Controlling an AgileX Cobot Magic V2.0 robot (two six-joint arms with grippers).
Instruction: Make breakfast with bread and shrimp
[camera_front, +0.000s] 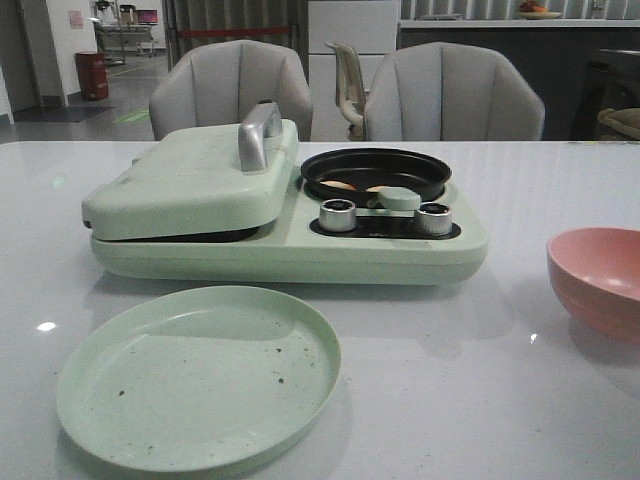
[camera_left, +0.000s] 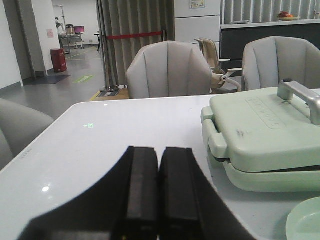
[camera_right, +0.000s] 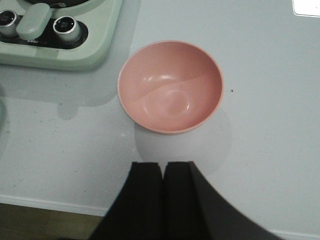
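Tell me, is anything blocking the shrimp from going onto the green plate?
Nothing visible blocks them. The shrimp lie in the open black pan, and the green plate sits bare in front of the cooker. They only need lifting over the pan's rim and knobs.

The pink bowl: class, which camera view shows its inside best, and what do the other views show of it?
The right wrist view: it looks straight down into the pink bowl, showing the whole rim and an empty inside. The front view catches only its side, cut off at the picture's edge. The left wrist view does not show it.

We see a glossy white table (camera_front: 500, 330) carrying a mint-green breakfast maker (camera_front: 290, 240), a speckled green plate (camera_front: 200, 375) before it, and a pink bowl (camera_front: 598, 275).
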